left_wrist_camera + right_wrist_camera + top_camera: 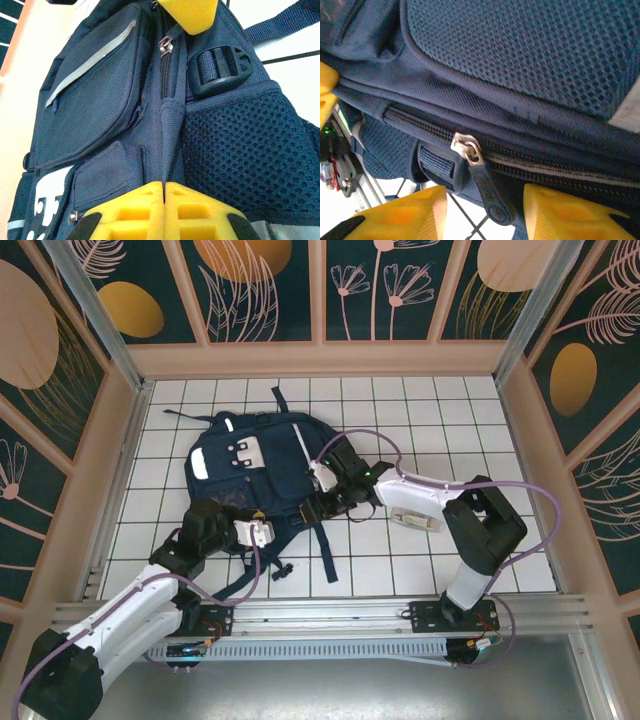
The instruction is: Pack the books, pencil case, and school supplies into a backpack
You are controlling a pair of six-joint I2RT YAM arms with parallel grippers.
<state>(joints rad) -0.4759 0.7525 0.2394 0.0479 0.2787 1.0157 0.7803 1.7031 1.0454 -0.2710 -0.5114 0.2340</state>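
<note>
Right wrist: right fingers (pixel 560 212) spread, zipper pull (pixel 490 195) between. Left wrist: left fingers (pixel 135 215) pressed together, backpack (pixel 100 115) buckle (pixel 220 67) beyond.

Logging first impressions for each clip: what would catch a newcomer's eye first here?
A dark navy backpack lies flat on the white tiled table, both arms reaching onto it. In the right wrist view a dark zipper pull hangs between the open right jaws. In the left wrist view the left jaws are shut on nothing, with the backpack's fabric beyond them.
</note>
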